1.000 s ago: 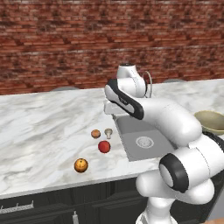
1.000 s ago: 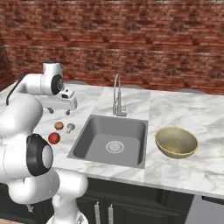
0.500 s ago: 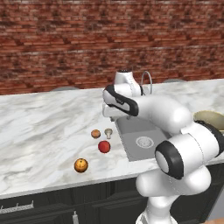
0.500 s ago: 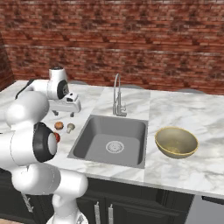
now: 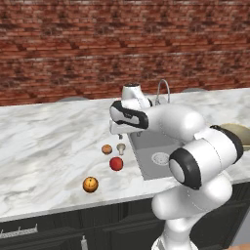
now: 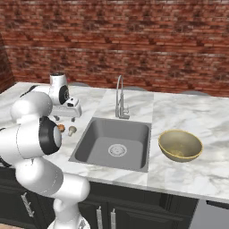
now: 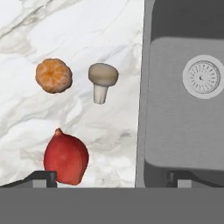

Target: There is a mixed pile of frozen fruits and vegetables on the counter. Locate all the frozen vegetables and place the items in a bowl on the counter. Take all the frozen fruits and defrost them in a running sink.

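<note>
No writing anywhere. A pale mushroom [image 7: 102, 79], segmented orange fruit [image 7: 53, 75] and glossy red ball [image 7: 66, 158] lie on the tabletop [image 5: 44, 141] left of the sink [image 7: 183, 122], under the spread, empty end effector [image 7: 111, 178].

The white arm rises from the base, bends at its dark elbow and reaches out level toward ten o'clock in the left base view. The gripper [image 5: 120, 136] points straight down, its two dark fingertips [image 7: 41, 177] spread wide apart and holding nothing.
</note>
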